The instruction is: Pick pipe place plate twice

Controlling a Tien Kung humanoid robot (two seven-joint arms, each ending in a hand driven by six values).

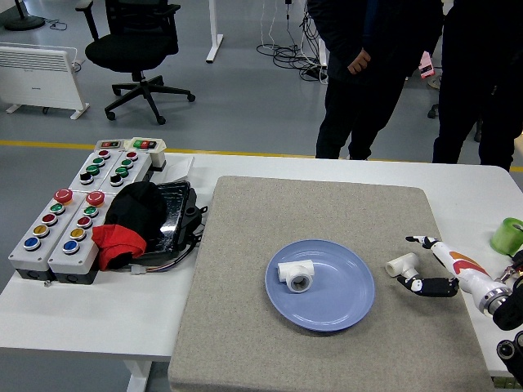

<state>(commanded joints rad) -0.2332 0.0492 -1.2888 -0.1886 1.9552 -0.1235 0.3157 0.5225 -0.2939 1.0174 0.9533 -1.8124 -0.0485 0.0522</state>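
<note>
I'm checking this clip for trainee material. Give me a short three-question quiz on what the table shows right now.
1. True or false: a white pipe fitting already lies on the blue plate.
2. Where is the second white pipe fitting? A) on the plate B) on the grey mat right of the plate C) on the button boxes
3. Fill in: the right hand has its fingers spread beside the second fitting and holds ______.

Key: 1 true; 2 B; 3 nothing.
</note>
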